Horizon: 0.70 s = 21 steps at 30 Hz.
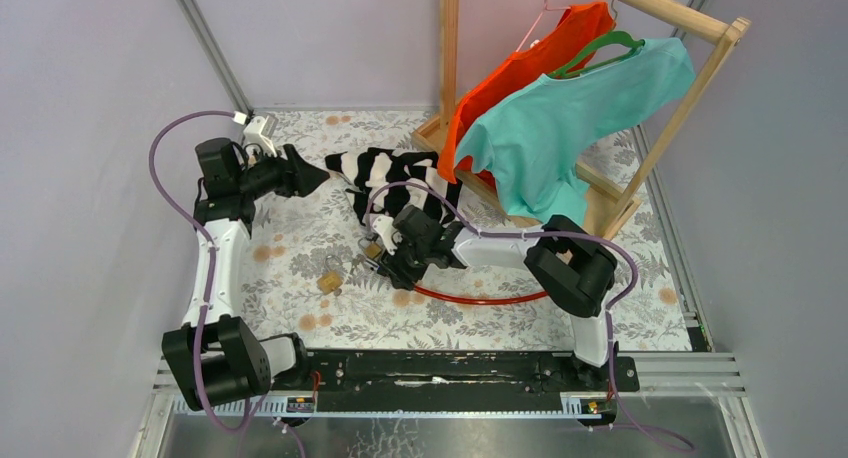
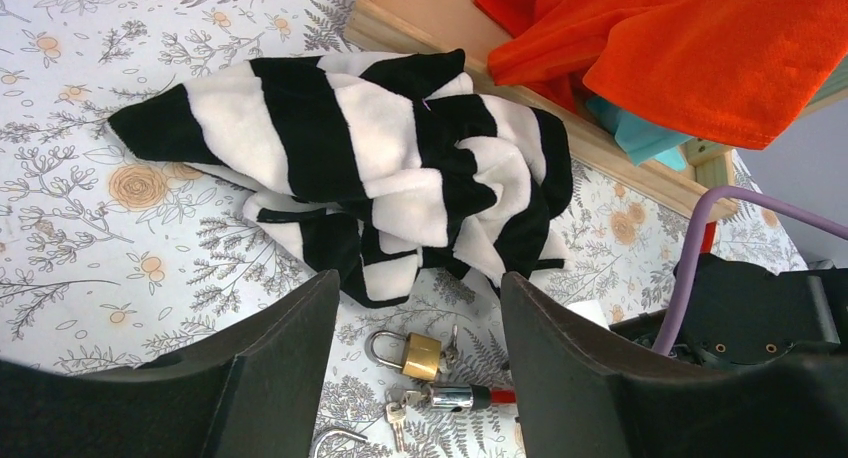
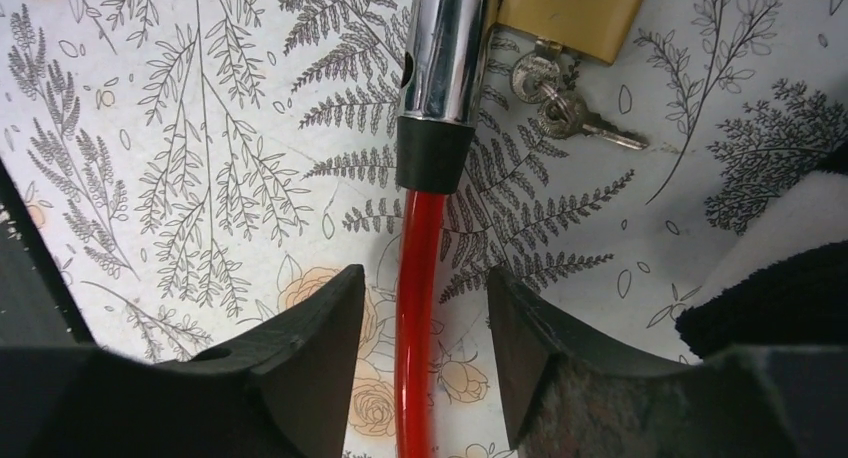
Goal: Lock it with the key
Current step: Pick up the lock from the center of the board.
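Right wrist view has the right end effector (image 3: 424, 298) spread wide over the floral worktop (image 3: 180, 158). The red cable (image 3: 422, 228) runs between its fingers with a gap on either side. At twelve o'clock from it lies the cable's chrome barrel (image 3: 445, 48). At one o'clock sits a brass padlock (image 3: 575, 13), its keys (image 3: 560, 108) just below it. The left end effector (image 2: 420, 288), also spread and holding nothing, hangs near a striped cloth (image 2: 380, 148) at its twelve o'clock.

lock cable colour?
The cable is red, with a chrome end. The right wrist view shows it best.
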Each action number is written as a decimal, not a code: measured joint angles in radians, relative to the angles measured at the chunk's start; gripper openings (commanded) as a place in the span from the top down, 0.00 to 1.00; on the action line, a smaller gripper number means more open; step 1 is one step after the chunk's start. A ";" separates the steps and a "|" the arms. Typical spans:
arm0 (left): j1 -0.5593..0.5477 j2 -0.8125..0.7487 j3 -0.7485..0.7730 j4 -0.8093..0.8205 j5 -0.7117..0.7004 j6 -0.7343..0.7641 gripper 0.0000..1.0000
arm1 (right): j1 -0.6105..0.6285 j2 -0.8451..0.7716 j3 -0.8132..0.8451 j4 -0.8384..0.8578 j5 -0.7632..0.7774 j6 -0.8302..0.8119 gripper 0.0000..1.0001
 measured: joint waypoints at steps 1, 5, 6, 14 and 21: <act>0.000 0.000 0.000 0.000 0.002 0.000 0.31 | 0.002 0.001 0.000 0.000 0.004 -0.002 0.51; 0.000 0.000 0.000 0.000 0.016 -0.003 0.29 | 0.016 0.001 0.000 0.003 0.056 -0.008 0.72; 0.000 0.000 0.000 0.000 0.019 -0.003 0.29 | 0.018 0.001 -0.001 0.003 0.062 -0.012 0.77; 0.000 0.021 0.000 0.001 0.038 -0.010 0.31 | 0.020 -0.034 -0.018 -0.008 0.080 -0.009 1.00; -0.017 0.043 0.000 0.018 0.040 -0.014 0.33 | -0.087 -0.157 -0.019 -0.035 -0.159 0.046 1.00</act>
